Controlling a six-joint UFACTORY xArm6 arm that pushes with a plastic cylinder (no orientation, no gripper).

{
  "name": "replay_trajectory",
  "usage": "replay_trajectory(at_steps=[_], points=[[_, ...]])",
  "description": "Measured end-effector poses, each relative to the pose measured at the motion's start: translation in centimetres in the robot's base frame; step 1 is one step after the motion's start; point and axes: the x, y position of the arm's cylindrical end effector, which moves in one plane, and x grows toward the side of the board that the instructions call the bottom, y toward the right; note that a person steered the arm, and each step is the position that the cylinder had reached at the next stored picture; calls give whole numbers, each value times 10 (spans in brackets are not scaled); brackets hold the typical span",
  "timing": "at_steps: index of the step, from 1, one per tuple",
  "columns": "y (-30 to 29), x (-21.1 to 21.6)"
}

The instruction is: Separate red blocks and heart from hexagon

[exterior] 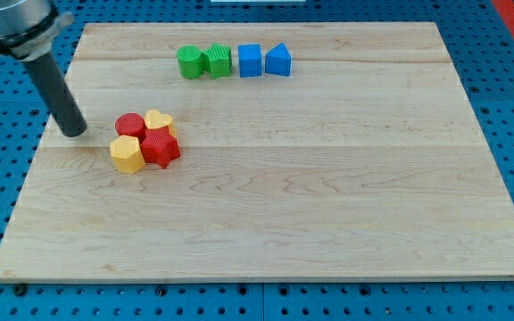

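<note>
A tight cluster sits at the board's left middle: a red cylinder (130,125), a yellow heart (159,120), a red star-like block (161,146) and a yellow hexagon (127,154). They touch one another. My tip (75,132) rests on the board just left of the cluster, a short gap from the red cylinder and up-left of the yellow hexagon. The rod slants up to the view's top left.
A row of blocks stands near the view's top: a green cylinder (189,62), a green star-like block (218,61), a blue cube (251,60) and a blue triangular block (278,59). The wooden board (328,205) lies on a blue perforated table.
</note>
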Motion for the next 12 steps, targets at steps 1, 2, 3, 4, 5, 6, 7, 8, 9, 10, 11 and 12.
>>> replay_trajectory(at_steps=[1, 2, 3, 4, 5, 6, 7, 8, 9, 10, 11, 12], points=[[38, -1], [78, -8], [111, -9], [118, -12], [123, -21], [143, -22], [143, -31], [145, -15], [146, -5], [145, -33], [151, -54], [179, -41]])
